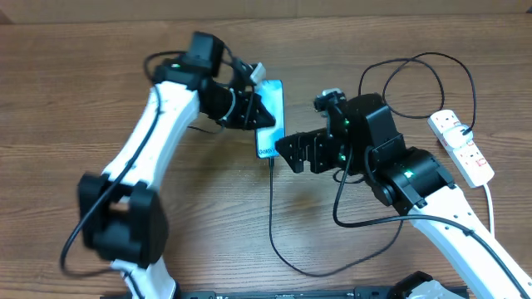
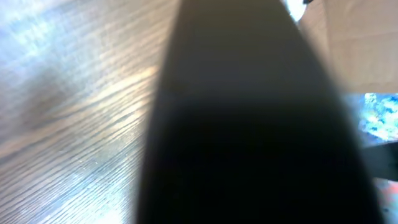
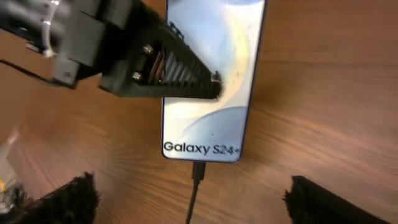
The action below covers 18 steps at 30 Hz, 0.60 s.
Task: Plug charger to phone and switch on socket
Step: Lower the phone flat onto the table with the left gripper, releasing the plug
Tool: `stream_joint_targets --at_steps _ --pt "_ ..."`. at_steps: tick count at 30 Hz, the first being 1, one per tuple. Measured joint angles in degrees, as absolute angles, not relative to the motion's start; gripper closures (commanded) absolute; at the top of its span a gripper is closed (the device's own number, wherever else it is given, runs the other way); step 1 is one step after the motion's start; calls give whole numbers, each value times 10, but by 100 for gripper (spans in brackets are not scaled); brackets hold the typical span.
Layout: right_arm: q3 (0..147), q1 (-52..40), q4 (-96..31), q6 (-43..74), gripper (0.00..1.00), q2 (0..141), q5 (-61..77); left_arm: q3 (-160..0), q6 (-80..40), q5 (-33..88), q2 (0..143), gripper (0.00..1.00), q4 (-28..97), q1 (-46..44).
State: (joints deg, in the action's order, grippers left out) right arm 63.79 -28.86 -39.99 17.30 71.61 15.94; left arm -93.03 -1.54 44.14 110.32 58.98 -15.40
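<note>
Wood-grain brown table (image 1: 66, 83), with two white-and-black arms reaching toward its far middle. Phone (image 3: 211, 81) held up above the table, screen up, pale blue-teal, with "Galaxy S24+" lettering at the end facing the near edge.

Left gripper (image 1: 259, 112) gripping the phone, one ridged black finger (image 3: 180, 84) laid across it. Closed; left wrist view filled by a dark blur. Right gripper (image 3: 193, 190) hovering just short of the phone's lettered end, fingers spread wide apart, holding nothing.

Charger (image 1: 272, 208): thin black cable running from the phone toward the near edge, then looping right and back up toward the socket (image 1: 463, 148). That socket: a white power strip near the right edge, thick white cord (image 1: 489, 199) trailing toward the near right corner. Small black plug (image 3: 198, 171) touching the phone's port, seemingly seated, though depth hard to judge.

Probably left to do: switching on the strip, well apart from both grippers.

Possible trouble from here:
- Plug only half in, then pulled out by a snag of the cable loop on the right arm during a swing toward the strip.
- Phone falling upon release by the left gripper, tugged by the stiff cable.
- Wrong one of the red-marked switches (image 1: 468, 152) pressed.
- Light strip shoved along the table instead of a clean click.
</note>
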Motion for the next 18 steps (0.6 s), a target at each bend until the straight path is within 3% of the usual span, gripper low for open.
stream_joint_targets --at_steps 10,18 --pt "638 -285 -458 173 0 716 57 -930 -16 468 1289 95 621 -158" --pt "638 -285 -458 173 0 716 27 -930 -20 472 1323 95 634 -167"
